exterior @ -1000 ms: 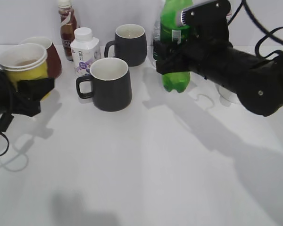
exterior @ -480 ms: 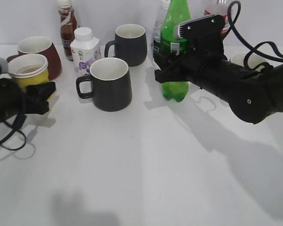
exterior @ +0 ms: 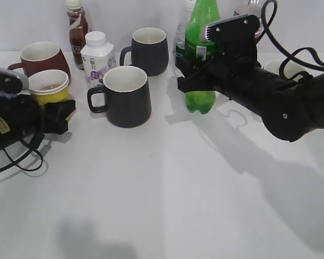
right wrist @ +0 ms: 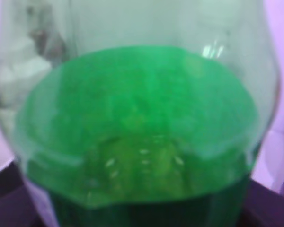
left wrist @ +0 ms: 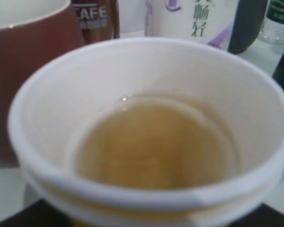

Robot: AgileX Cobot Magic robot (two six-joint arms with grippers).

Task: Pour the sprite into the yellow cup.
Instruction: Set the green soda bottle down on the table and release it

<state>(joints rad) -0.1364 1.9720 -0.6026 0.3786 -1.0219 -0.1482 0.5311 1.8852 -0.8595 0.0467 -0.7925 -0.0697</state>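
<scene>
The black right gripper (exterior: 197, 78) was clamped around the middle of the sprite (exterior: 200, 59), a tall, glossy, translucent green plastic bottle standing upright with its lobed base on the matte white table (exterior: 167, 189). Close up, the sprite (right wrist: 137, 137) filled the wrist camera with blurred green. At the left edge, the black left gripper (exterior: 56, 110) gripped the yellow cup (exterior: 48, 89), a small paper cup resting near the table's left side. Its white inside (left wrist: 146, 142) held a shallow, pale amber liquid under a rolled rim. Behind it stood a brown mug (exterior: 42, 58); to its right, a smooth dark mug (exterior: 124, 96).
</scene>
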